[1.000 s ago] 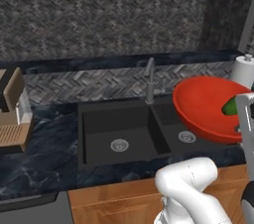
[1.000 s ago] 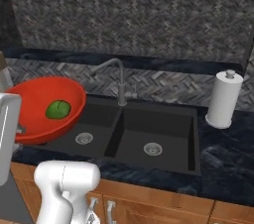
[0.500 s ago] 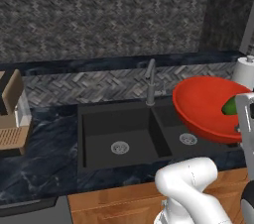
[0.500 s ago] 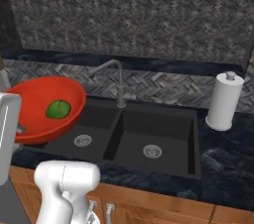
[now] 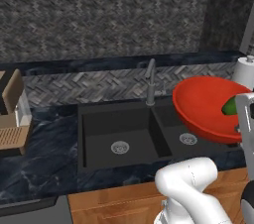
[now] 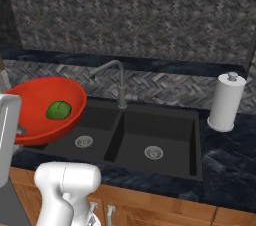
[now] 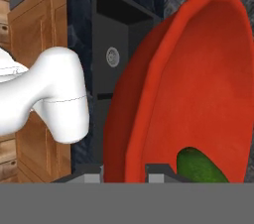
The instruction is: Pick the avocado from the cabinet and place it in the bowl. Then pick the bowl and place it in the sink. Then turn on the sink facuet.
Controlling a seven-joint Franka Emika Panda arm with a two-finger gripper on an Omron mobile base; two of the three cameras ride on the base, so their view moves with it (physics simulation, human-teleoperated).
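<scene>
1. The claw is clamped on the rim of the red bowl.
2. The avocado sits inside that bowl, just beyond the claw.
3. The black sink lies below them.

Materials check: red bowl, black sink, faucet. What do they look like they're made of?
Glossy red round bowl: looks like glazed ceramic or hard plastic, going by its soft sheen. Black double-basin sink: matte, likely composite stone, no reflections. Slim grey faucet: brushed metal, dull highlights.
</scene>
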